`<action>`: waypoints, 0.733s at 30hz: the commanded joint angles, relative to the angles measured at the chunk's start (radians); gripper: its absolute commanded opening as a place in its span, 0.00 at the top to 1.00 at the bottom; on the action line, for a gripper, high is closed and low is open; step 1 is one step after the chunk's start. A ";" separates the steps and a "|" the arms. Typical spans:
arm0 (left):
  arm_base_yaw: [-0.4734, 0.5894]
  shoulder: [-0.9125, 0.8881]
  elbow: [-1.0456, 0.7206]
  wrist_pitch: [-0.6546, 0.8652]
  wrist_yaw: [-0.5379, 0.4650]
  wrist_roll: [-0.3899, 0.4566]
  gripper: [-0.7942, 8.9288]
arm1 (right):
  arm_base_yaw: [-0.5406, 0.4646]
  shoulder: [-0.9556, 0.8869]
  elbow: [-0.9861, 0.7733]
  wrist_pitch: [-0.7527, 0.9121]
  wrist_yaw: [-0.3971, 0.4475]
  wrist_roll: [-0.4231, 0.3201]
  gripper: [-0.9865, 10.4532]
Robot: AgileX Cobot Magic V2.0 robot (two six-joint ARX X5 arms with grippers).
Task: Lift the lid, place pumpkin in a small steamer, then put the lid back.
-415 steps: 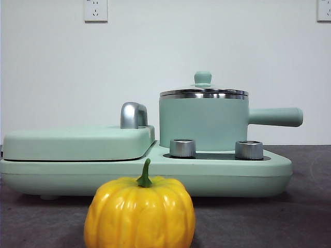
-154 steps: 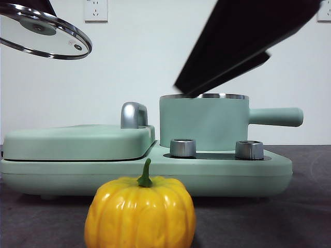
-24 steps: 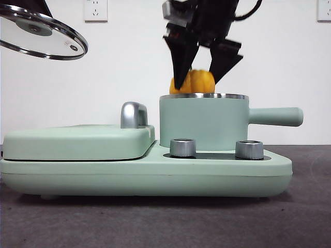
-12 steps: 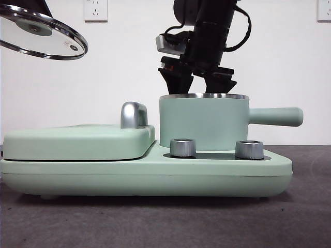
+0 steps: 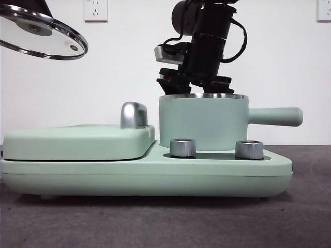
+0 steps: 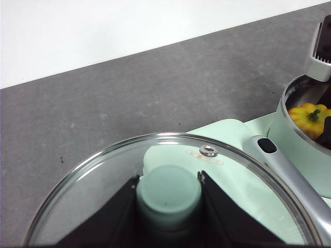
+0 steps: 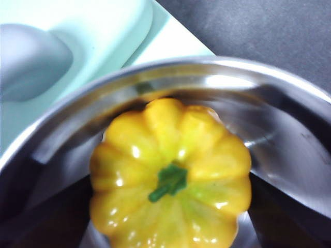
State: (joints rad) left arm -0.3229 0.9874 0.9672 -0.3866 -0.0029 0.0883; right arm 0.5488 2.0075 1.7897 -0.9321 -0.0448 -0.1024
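Observation:
The yellow-orange pumpkin (image 7: 170,175) sits inside the small steamer (image 5: 204,124), stem up, below the steel rim (image 7: 217,72), so the front view hides it. My right gripper (image 7: 170,206) reaches down into the pot (image 5: 196,88), its dark jaws pressed against both sides of the pumpkin. The left wrist view also catches the pumpkin (image 6: 309,116) in the pot (image 6: 295,142). My left gripper (image 6: 168,188) is shut on the mint knob of the glass lid (image 6: 103,181). It holds the lid (image 5: 44,39) tilted, high at the far left.
The pot stands on a long mint-green base (image 5: 155,178) with two silver knobs (image 5: 182,147) (image 5: 249,149). A flat griddle cover (image 5: 77,142) with a chrome handle (image 5: 133,114) lies left of the pot. The pot's side handle (image 5: 274,116) sticks out to the right.
The right gripper has gone down with the pumpkin, which has sunk below the pot's rim in the front view. The lid has stayed where it hangs.

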 commanded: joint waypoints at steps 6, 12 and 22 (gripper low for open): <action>-0.002 -0.002 0.013 0.028 -0.002 -0.003 0.91 | 0.010 0.025 0.025 0.012 -0.010 -0.011 0.48; -0.002 -0.002 0.013 0.028 -0.002 -0.003 0.91 | 0.012 -0.094 0.027 -0.018 -0.007 0.013 0.62; -0.002 -0.002 0.013 0.028 -0.002 -0.003 0.91 | 0.012 -0.357 -0.104 0.076 -0.007 0.041 0.63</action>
State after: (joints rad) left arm -0.3229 0.9874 0.9672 -0.3862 -0.0029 0.0883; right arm 0.5514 1.6440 1.6779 -0.8658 -0.0517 -0.0761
